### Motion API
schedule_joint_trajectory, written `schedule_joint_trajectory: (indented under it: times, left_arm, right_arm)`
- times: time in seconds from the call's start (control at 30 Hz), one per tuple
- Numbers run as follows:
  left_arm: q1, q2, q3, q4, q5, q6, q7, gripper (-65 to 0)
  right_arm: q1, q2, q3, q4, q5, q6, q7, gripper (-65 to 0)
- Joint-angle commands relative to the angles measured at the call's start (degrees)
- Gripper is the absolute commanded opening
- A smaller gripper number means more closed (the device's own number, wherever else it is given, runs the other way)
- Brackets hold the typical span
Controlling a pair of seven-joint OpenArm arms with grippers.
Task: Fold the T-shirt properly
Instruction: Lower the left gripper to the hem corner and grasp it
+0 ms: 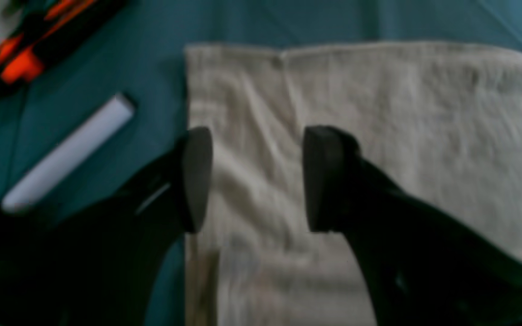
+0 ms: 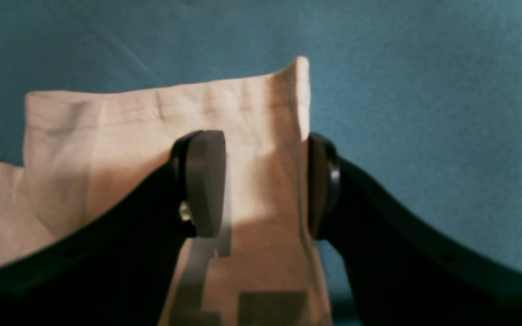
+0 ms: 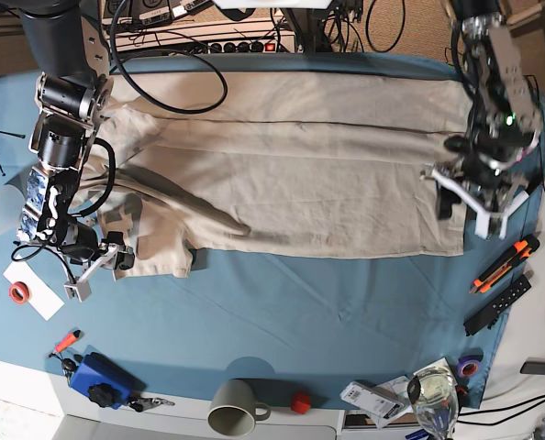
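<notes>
Both grippers gape: the left gripper (image 1: 257,179) over the T-shirt's (image 3: 291,174) right hem, the right gripper (image 2: 265,183) straddling its sleeve edge, bare blue cloth (image 3: 282,321) near.

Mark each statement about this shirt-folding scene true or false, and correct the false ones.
1. The T-shirt lies on a blue cloth. True.
2. The left gripper is shut on the shirt. False: its jaws are open above the shirt's corner.
3. A mug stands near the table's front edge. True.
4. The right gripper hangs over bare cloth. False: shirt fabric sits between its open jaws.
5. An orange-and-black tool lies on the shirt. False: it lies beside the shirt.
</notes>
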Motion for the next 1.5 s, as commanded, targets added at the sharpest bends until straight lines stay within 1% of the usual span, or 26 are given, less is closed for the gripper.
schedule_joint_trajectory:
  times: [0.0, 0.07, 0.13, 0.3, 0.4, 0.57, 0.63, 0.67, 0.7, 0.77, 0.83, 0.93, 1.03, 1.07, 1.23, 1.3, 1.33, 1.4, 1.43, 1.47]
  left_arm:
    - [-2.2, -0.5, 0.6, -0.4, 1.1, -0.1, -1.5, -32.5]
    - [-5.4, -0.5, 1.8, -3.7, 4.3, 1.0, -1.5, -32.6]
    - [-8.5, -0.5, 2.6, -7.7, 6.7, 3.0, -1.5, -32.6]
    - [-16.0, -0.5, 3.1, -18.7, 8.4, 2.9, -1.1, -32.6]
    - [-20.3, -0.5, 3.1, -24.9, 11.9, 3.2, 0.4, -32.6]
    - [-24.3, -0.5, 3.1, -30.8, 18.2, 8.2, 3.0, -32.6]
    - [-24.7, -0.5, 3.1, -31.8, 19.6, 9.9, 5.1, -32.6]
    - [-24.7, -0.5, 3.1, -32.3, 19.7, 10.3, 6.0, -32.6]
    - [-24.7, -0.4, 3.1, -32.9, 19.4, 10.2, 6.7, -32.6]
    - [-24.7, -0.4, 3.1, -34.4, 16.5, 9.4, 8.6, -32.6]
    - [-24.7, -0.4, 3.1, -35.9, 12.7, 6.5, 10.3, -32.6]
    - [-24.7, -0.4, 3.1, -37.0, 8.4, 3.9, 12.4, -33.3]
    - [-24.7, -0.4, 3.1, -37.0, 5.4, 3.9, 13.1, -36.9]
    - [-24.7, -0.4, 3.1, -37.0, 4.5, 3.9, 13.2, -38.9]
    - [-24.7, -0.5, 3.1, -36.9, 0.2, 3.9, 16.0, -50.7]
    - [-24.7, -0.5, 3.1, -36.9, -0.1, 4.0, 16.1, -56.1]
    - [-24.8, -0.5, 3.1, -36.9, -0.1, 4.0, 16.1, -58.7]
    - [-25.1, -0.6, 3.1, -36.9, -0.1, 4.1, 16.4, -63.7]
    - [-25.5, -0.7, 3.0, -36.9, 0.2, 4.2, 16.8, -65.0]
    - [-25.8, -0.8, 3.0, -36.7, 0.1, 4.1, 17.3, -65.0]
  right_arm:
    - [0.4, 0.3, 0.0, -0.1, -1.7, 0.1, -3.2, -37.5]
    - [0.5, 0.3, 0.0, -0.1, -1.7, 0.1, -3.2, -37.5]
    - [0.4, 0.3, 0.0, -0.1, -1.7, 0.1, -3.2, -37.5]
    - [0.4, 0.3, 0.0, -0.1, -1.7, 0.1, -3.5, -37.5]
    - [0.4, 0.3, 0.0, -0.1, -1.7, 0.1, -3.8, -37.5]
    - [0.4, 0.3, 0.0, -0.1, -1.7, 0.1, -4.2, -37.5]
    - [0.4, 0.3, 0.0, -0.1, -1.7, 0.1, -4.4, -37.5]
    - [0.4, 0.3, 0.0, -0.1, -1.6, 0.1, -4.5, -37.5]
    - [0.4, 0.4, 0.0, -0.1, -1.6, 0.1, -4.5, -37.5]
    - [0.4, 0.6, 0.0, -0.1, -1.6, 0.1, -4.5, -37.5]
    - [0.4, 0.6, 0.0, -0.1, -1.6, 0.1, -4.5, -37.5]
    - [0.4, 0.6, 0.0, -0.1, -1.6, 0.1, -4.4, -37.5]
    - [0.5, 0.6, 0.0, -0.1, -1.6, 0.1, -4.4, -37.7]
    - [0.5, 0.6, 0.0, -0.1, -1.6, 0.1, -4.4, -40.0]
    - [0.5, 0.6, 0.0, 0.0, -1.6, 0.1, -4.7, -57.9]
    - [0.5, 0.6, 0.0, 0.0, -1.6, 0.1, -4.7, -63.9]
    - [0.5, 0.6, 0.0, 0.1, -1.6, 0.1, -4.7, -65.0]
    - [0.7, 0.7, 0.0, 0.1, -1.6, 0.0, -4.7, -65.0]
    - [0.8, 0.7, 0.0, 0.1, -1.6, -0.1, -4.6, -65.0]
    - [0.9, 0.8, 0.0, 0.3, -1.6, -0.4, -4.5, -65.0]
